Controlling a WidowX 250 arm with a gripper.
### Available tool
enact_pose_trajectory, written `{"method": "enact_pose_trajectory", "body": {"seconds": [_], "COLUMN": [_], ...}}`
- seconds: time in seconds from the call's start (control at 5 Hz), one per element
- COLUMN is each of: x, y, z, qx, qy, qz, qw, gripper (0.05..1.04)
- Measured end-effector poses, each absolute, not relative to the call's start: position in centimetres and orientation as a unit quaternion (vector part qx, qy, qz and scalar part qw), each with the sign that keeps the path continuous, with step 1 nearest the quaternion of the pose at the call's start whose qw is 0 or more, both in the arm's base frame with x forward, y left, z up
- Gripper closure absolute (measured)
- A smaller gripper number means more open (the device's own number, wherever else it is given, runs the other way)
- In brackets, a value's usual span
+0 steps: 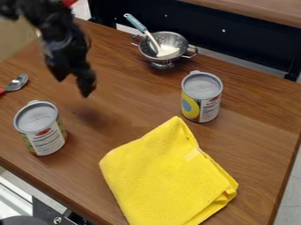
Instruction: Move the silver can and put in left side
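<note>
Counter (126, 94) carries folded yellow cloth (167, 178). End effector (75, 86) upper left, fingers spread, empty. Right-hand tin can (201, 99), likely target, upright beyond cloth; probably rigid, slick, heavyish if full. Pinch mid-wall.

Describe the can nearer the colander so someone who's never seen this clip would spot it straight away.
On the wooden table, find the folded yellow cloth. The can stands upright past its far corner, between it and the colander. Unlike the other can, over on the left, its label has a yellow area with a blue oval.
</note>
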State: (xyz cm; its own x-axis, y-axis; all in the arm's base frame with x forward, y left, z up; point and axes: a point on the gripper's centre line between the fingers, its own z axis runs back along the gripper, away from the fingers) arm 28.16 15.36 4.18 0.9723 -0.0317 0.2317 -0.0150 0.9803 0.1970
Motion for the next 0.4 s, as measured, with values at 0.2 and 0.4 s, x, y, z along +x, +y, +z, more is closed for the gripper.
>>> {"method": "enact_pose_trajectory", "body": {"seconds": [0.2,0.4], "x": [29.4,29.7], "y": [13.8,10.8], "z": [4.9,5.1], "qx": [0.086,0.078], "qy": [-0.105,-0.073], "qz": [0.037,0.021], "qw": [0.99,0.994], "gripper": [0.085,0.085]}}
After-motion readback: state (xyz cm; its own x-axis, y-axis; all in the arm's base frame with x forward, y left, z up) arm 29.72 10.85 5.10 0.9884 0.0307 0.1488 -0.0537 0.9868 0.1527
